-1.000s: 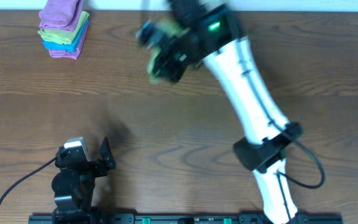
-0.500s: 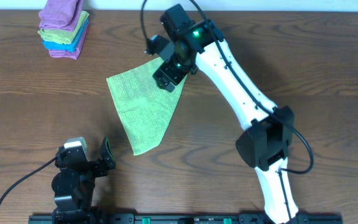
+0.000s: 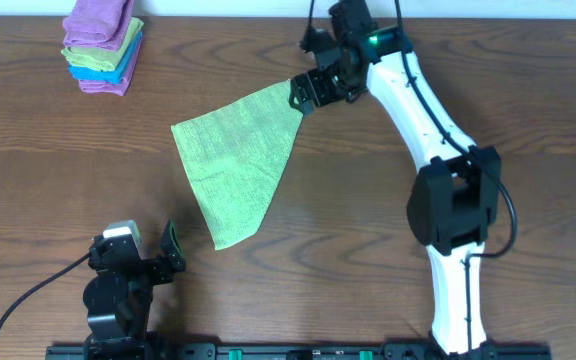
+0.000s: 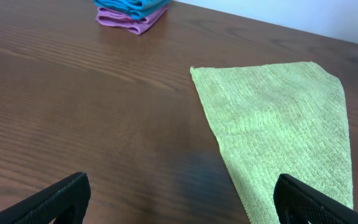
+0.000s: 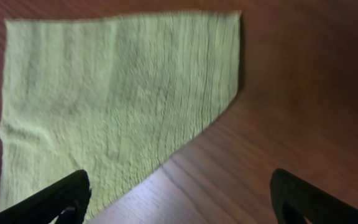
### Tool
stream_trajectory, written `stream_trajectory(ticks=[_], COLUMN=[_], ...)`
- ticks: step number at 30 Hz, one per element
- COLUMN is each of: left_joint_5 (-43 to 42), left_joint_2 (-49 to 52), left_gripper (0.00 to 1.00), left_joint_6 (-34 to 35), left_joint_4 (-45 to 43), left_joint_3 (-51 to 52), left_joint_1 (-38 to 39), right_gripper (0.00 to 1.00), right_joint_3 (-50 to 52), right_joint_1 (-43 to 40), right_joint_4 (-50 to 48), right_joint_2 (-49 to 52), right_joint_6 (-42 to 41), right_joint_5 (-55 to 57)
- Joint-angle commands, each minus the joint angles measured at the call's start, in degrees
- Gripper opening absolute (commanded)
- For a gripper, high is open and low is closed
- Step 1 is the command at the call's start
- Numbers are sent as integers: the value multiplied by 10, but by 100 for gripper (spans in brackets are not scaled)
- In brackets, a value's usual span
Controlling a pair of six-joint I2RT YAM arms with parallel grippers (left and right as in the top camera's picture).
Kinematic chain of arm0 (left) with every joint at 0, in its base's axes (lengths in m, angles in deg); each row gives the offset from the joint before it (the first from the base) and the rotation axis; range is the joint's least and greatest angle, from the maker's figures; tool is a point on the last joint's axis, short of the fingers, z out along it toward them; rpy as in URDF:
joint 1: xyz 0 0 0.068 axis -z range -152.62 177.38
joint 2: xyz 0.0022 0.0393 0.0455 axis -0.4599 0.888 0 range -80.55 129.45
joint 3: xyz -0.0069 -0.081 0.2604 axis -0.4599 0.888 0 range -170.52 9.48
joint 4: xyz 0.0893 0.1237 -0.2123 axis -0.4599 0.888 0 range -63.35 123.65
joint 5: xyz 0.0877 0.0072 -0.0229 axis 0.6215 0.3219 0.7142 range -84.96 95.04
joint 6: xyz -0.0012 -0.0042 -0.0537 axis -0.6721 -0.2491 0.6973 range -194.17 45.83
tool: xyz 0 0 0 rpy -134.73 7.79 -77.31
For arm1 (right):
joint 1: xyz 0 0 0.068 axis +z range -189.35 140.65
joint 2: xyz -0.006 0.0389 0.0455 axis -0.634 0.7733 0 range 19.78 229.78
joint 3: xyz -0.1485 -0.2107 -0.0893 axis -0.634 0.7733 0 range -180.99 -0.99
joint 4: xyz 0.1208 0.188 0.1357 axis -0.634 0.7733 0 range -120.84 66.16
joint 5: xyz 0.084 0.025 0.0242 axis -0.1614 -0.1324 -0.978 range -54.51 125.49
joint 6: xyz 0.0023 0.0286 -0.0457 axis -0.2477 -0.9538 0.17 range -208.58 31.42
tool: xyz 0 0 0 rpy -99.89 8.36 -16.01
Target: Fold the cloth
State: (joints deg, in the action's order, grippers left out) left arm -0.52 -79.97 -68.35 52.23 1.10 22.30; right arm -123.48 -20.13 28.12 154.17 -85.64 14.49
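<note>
Overhead: cloth (image 3: 233, 160) flat on desk (image 3: 368, 250), centre-left of frame. Right claw (image 3: 308, 90) released, over its upper-right corner. Left claw (image 4: 182, 190) released, lower left, well apart.

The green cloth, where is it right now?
In the overhead view, the green cloth lies spread flat near the middle of the table. Its far corner is beside the right gripper, and the stack of folded cloths sits far left.
</note>
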Motion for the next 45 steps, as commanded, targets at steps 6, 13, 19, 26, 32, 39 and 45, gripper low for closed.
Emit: stream_trajectory(ticks=[6,13,19,26,32,39,45], left_joint_5=[7,7,7,7,7,7,7], left_joint_2=[-3,-3,-3,-3,-3,-3,-3], left_gripper=[95,95,95,95,95,95,95], left_joint_6=[2,2,2,2,2,2,2], left_joint_4=[4,4,4,4,4,4,4], left_joint_3=[10,10,10,10,10,10,10], left_joint_1=[2,2,2,2,2,2,2], right_gripper=[86,78,68,3,1,1,1], right_joint_3=[2,2,2,-4,-23,-227,-414], right_joint_1=[43,44,51,60,47,15,15], right_joint_4=[15,7,-8,-27,-9,113,181], right_joint_2=[69,72,84,91,88,59,54], right_joint_6=[-17,-17,-36,-59,-62,-83,-83], right_joint_5=[-16,-15,-15,-15,6,283,311])
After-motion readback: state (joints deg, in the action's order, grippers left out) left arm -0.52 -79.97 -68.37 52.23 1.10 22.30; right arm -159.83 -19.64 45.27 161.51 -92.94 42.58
